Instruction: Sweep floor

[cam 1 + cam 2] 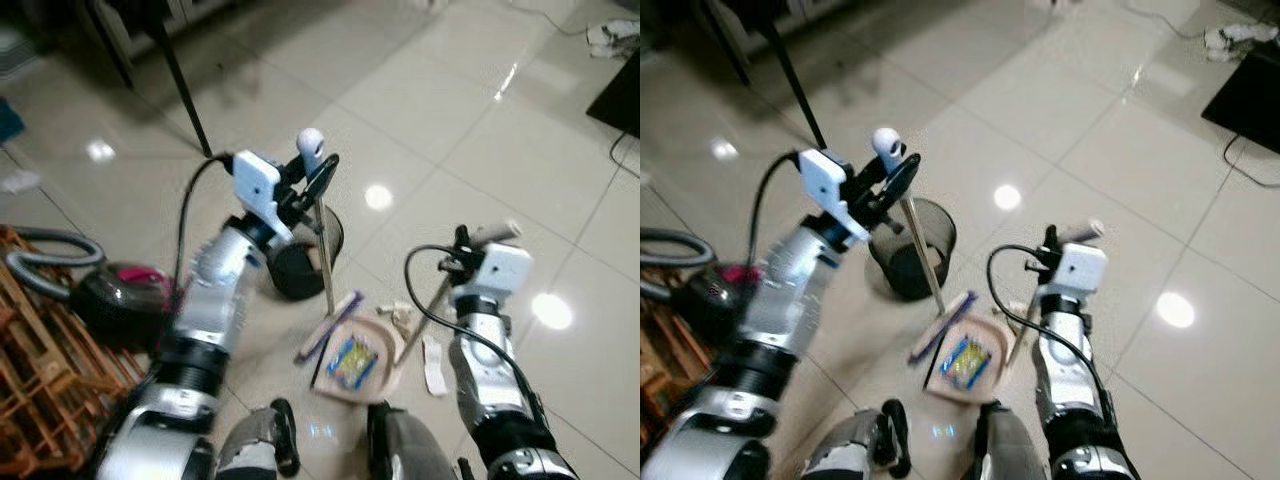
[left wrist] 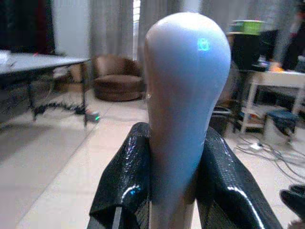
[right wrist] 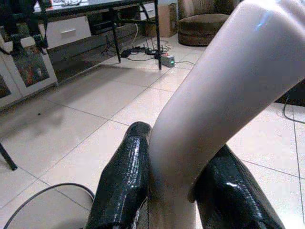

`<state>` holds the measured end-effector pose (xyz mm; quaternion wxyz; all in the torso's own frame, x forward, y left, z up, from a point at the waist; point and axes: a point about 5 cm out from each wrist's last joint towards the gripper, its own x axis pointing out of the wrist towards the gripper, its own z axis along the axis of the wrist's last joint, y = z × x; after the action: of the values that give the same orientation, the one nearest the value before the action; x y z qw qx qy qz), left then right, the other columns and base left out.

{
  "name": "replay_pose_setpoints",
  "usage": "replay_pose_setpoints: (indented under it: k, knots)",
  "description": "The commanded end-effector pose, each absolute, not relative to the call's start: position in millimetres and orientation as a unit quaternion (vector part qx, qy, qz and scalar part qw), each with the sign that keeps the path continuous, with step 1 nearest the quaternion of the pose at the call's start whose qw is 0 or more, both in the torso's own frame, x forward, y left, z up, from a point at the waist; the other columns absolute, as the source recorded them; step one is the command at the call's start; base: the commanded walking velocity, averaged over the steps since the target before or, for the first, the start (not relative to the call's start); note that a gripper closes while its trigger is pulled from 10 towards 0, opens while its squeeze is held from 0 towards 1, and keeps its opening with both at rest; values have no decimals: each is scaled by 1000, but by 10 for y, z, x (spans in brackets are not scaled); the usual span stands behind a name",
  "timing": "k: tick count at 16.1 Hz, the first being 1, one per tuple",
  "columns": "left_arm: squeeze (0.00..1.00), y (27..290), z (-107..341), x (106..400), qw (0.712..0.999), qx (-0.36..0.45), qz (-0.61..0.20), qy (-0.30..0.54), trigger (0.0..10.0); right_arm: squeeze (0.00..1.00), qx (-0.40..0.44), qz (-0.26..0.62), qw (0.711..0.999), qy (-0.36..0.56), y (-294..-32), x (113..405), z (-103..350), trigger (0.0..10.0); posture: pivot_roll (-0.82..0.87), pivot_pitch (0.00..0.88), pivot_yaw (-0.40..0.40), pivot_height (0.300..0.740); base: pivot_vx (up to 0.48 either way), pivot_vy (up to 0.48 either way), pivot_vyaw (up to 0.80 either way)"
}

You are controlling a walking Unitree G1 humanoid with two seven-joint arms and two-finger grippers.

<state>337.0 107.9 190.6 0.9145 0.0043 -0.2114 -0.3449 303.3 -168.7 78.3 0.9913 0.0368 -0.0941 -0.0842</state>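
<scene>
Left gripper clamps broom; right gripper clamps dustpan handle. Risk – wrapper spilling at 6 o'clock if dustpan tilts.

Floor: glossy pale tiles, dark grout, light glare spots
Dustpan: beige, flat on tiles, holding blue-yellow wrapper
Broom head: resting just beside dustpan
Bin: dark, round, standing behind broom head
Vacuum cleaner: dark with magenta, grey hose, at left
White scrap: on tiles right of dustpan
</scene>
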Motion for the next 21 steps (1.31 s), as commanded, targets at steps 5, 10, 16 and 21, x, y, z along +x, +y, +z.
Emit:
replay_pose_setpoints:
  k: [5, 10, 16, 21]
  knots:
    - [0, 1627, 1910, 3289, 929, 72, -313, -183, 10000, 0, 57, -79, 987, -124, -1823, 3038, 954, 10000, -39, 50, 26, 740, 0, 0, 0]
    - [0, 2242, 1536, 3120, 985, 59, -128, -98, 10000, 0, 77, -48, 984, -156, -1956, 3079, 1369, 10000, -45, 27, 0, 740, 0, 0, 0]
    - [0, 2294, 1260, 2923, 996, 42, -31, -66, 10000, 0, 105, 18, 986, -129, -2048, 2966, 1766, 10000, -71, 16, -9, 740, 0, 0, 0]
    - [0, 2271, 1320, 2947, 993, 90, -9, -79, 10000, 0, 165, 107, 974, -113, -1948, 2921, 2153, 10000, -70, 15, -1, 740, 0, 0, 0]
